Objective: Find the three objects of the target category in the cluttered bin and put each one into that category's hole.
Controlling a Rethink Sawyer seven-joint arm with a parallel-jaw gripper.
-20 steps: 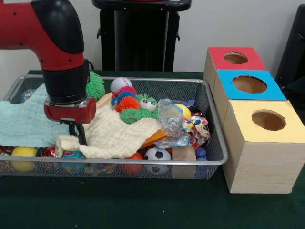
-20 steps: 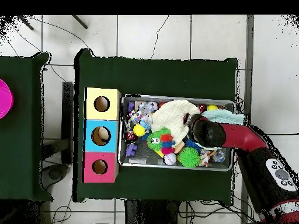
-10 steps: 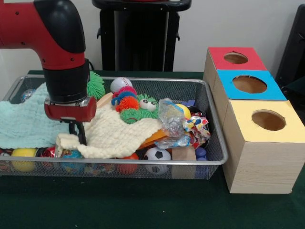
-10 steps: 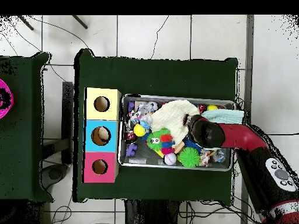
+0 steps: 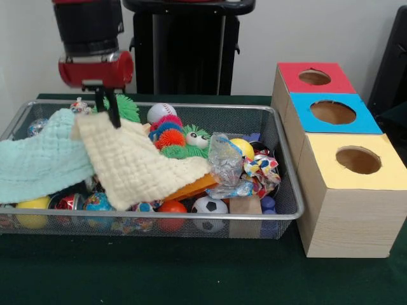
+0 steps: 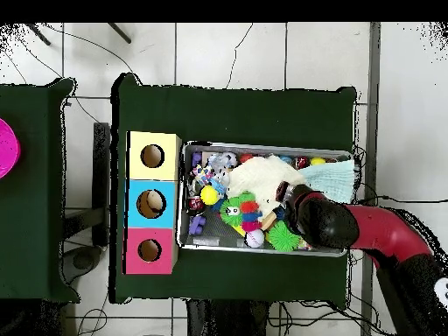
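Note:
My gripper (image 5: 109,113) is raised above the left part of the wire bin (image 5: 289,190) and is shut on a corner of the cream cloth (image 5: 137,166). The cloth hangs from that corner and drapes down over the toys. Beside it on the left lies a mint cloth (image 5: 38,159). Uncovered balls show along the bin's front: a yellow ball (image 5: 28,206), patterned balls (image 5: 98,202), an orange ball (image 5: 172,208) and a soccer ball (image 5: 210,204). In the overhead view the gripper (image 6: 283,192) is over the cream cloth (image 6: 254,173), with the arm covering the bin's right part.
Three wooden boxes stand to the right of the bin, with a red hole (image 5: 314,77), a blue hole (image 5: 332,112) and a yellow hole (image 5: 358,160). A baseball (image 5: 161,112), green spiky ball (image 5: 128,111), fuzzy caterpillar toy (image 5: 181,143) and crumpled plastic bag (image 5: 226,159) fill the bin's middle.
The gripper has risen well above the bin with the cream cloth's corner in it. The cloth peeled up, uncovering balls at the bin's front left.

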